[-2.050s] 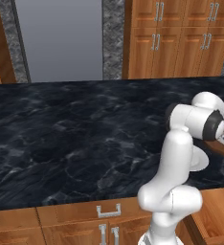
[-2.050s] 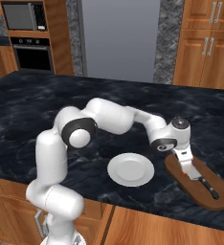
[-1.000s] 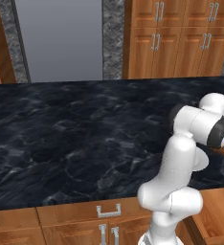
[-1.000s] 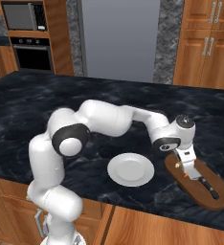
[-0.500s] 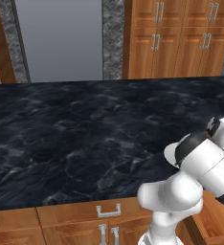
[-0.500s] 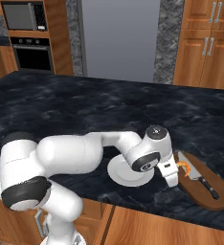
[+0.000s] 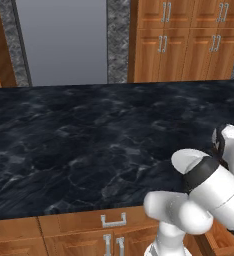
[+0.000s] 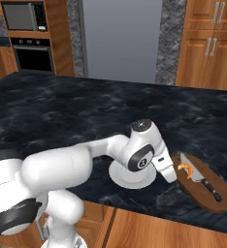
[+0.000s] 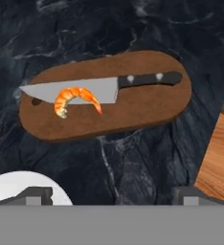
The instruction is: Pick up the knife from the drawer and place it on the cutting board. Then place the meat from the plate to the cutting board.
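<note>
Both items, knife (image 9: 104,87) and meat (image 9: 75,99), rest on the cutting board (image 9: 133,107) ahead of the empty, spread hand (image 9: 111,194); the meat lies partly over the blade.

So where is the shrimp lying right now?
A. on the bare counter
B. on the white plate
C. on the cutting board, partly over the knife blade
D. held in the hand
C: the hand view shows the shrimp on the cutting board, overlapping the blade of the knife.
</note>
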